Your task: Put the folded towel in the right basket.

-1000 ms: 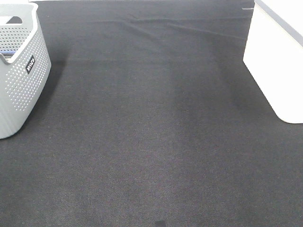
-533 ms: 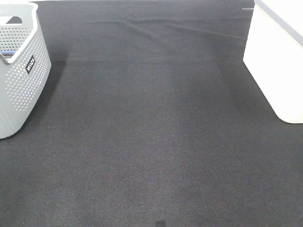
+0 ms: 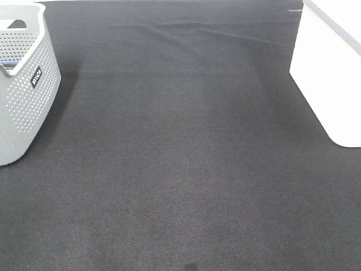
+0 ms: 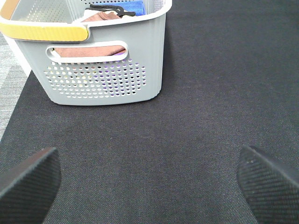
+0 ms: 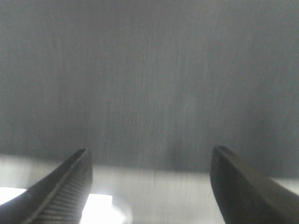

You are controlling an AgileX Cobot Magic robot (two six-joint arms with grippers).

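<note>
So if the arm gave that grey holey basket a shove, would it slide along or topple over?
Probably slide. The grey basket sits flat on the dark cloth, and its walls look like thin perforated plastic, so it is likely light. The towels inside add some weight low down, which should steady it. The cloth looks rough, so a high push on the rim might tip it instead.
</note>
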